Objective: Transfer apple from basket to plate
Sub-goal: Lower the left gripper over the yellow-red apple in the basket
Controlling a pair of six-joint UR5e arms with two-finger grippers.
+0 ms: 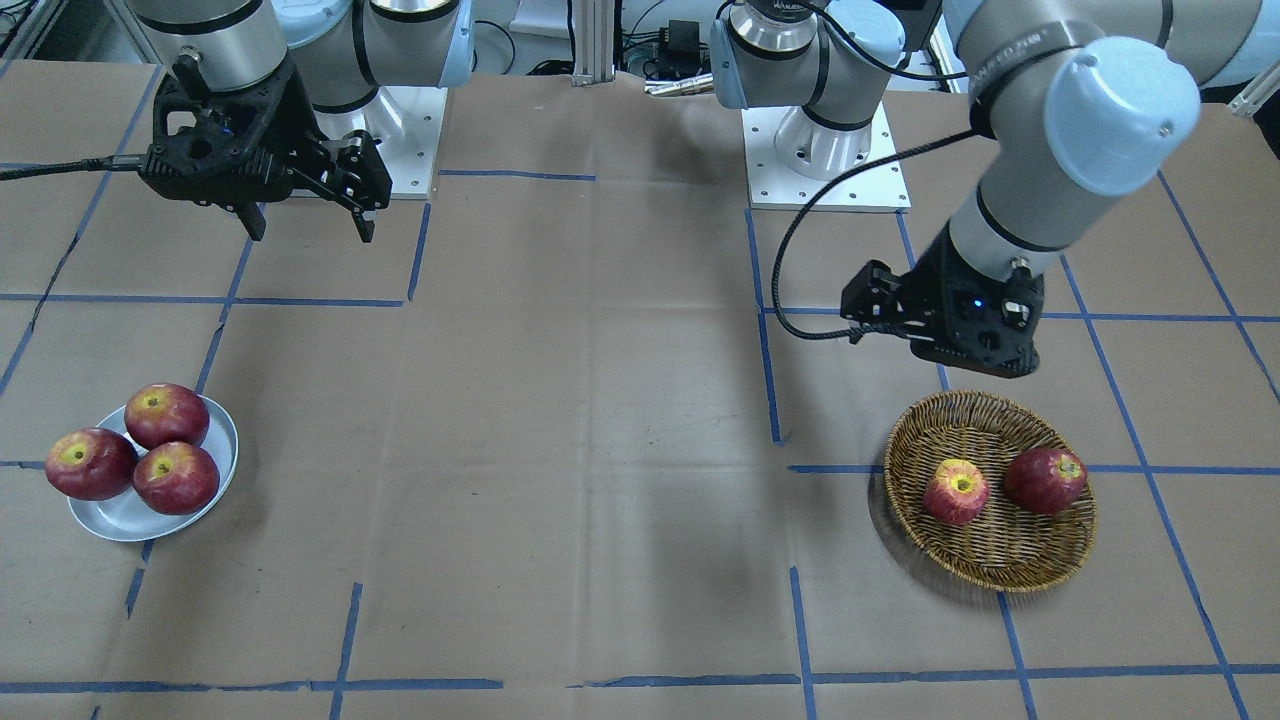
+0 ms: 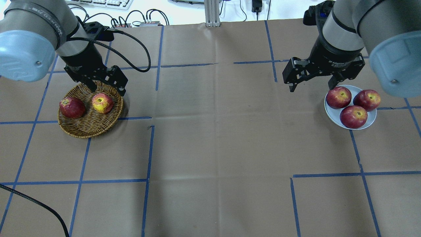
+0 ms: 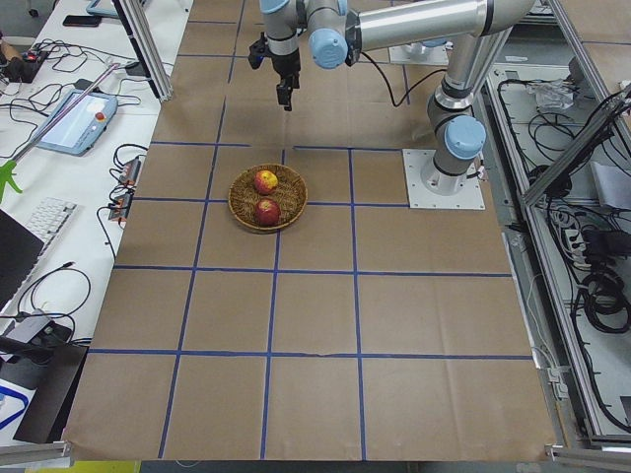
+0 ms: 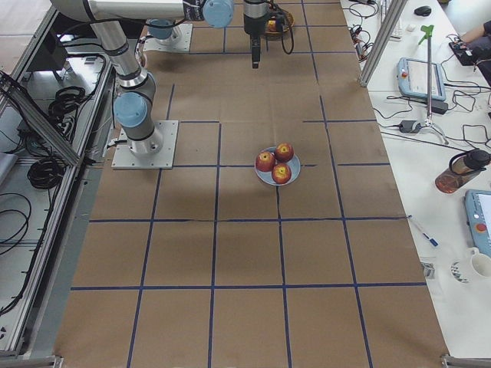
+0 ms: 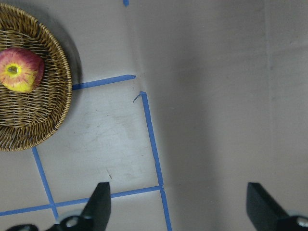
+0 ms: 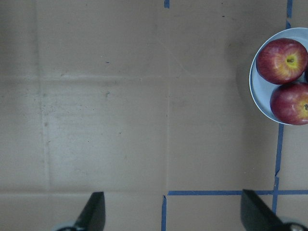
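Note:
The apple, pale red with a yellow top, lies in the wicker basket beside a darker red apple. It also shows in the front view and in the left wrist view. My left gripper is open and empty, raised beside the basket and apart from the apple. The plate carries three dark red apples. My right gripper is open and empty, raised just left of the plate and towards the table's far side.
Brown paper with blue tape lines covers the table. The arm bases stand at the robot's edge. Cables and keyboards lie past the far edge. The plate also shows in the front view.

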